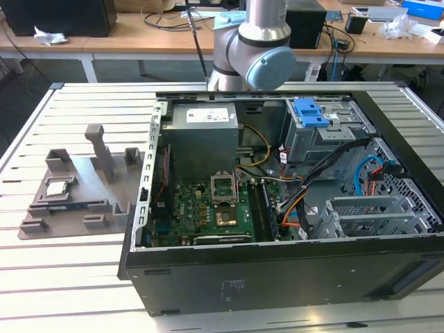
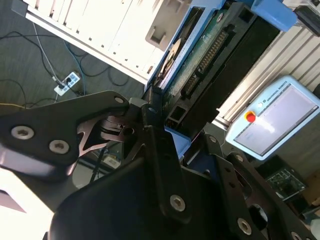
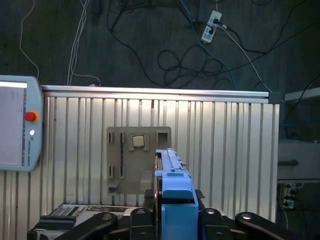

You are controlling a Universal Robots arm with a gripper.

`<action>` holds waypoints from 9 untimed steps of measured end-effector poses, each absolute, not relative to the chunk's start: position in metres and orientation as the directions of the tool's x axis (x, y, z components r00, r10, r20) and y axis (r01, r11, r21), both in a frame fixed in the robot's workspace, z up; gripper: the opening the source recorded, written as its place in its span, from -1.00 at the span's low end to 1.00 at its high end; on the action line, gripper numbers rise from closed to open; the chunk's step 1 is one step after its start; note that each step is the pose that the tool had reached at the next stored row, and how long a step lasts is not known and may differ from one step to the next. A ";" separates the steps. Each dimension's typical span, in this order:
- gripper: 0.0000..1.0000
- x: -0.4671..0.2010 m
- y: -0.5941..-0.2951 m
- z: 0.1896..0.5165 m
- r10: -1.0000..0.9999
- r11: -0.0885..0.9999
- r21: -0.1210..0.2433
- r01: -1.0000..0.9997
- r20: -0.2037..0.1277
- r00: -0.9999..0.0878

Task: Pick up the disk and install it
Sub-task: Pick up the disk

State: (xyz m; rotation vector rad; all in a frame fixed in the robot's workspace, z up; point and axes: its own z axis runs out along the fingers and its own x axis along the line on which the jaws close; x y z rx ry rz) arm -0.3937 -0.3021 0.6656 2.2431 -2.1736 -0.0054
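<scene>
Gripper is clamping the disk by its blue caddy rails, jaws closed on it. Disk is hanging edge-on, lifted well above the grey fixture plate, circuit-board side showing in the second wrist view.

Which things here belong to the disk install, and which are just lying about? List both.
Job in hand:
disk, held by the gripper, jaws shut on it
open computer case
drive cage

Lying about:
grey fixture tray
small chip on it
teach pendant
floor power strip
</scene>
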 end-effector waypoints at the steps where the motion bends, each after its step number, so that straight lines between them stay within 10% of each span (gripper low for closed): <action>1: -0.27 -0.394 -0.302 0.671 -0.999 -0.031 0.015 -0.999 0.010 0.032; 9: -0.27 -0.394 -0.305 0.677 -0.999 -0.032 0.014 -0.999 -0.034 0.031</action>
